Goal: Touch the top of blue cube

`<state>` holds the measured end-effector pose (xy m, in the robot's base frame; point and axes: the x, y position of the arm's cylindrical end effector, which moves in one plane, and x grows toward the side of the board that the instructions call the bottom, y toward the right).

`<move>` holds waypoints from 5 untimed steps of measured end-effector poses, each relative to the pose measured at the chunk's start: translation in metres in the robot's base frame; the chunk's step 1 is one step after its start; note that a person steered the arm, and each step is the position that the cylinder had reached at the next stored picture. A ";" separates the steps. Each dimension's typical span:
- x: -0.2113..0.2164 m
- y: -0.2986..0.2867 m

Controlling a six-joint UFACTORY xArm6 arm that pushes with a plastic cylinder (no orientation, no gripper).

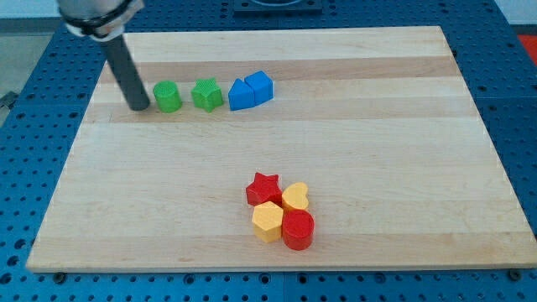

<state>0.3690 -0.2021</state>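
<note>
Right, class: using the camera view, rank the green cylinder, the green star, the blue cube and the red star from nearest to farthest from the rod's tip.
Measured from my tip, at the view's upper left:
1. green cylinder, just to the tip's right.
2. green star, next along the row.
3. blue cube, at the row's right end.
4. red star, in the cluster toward the view's bottom.
</note>
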 end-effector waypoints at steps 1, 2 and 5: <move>-0.001 0.030; -0.001 0.038; -0.083 0.044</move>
<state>0.2861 -0.1583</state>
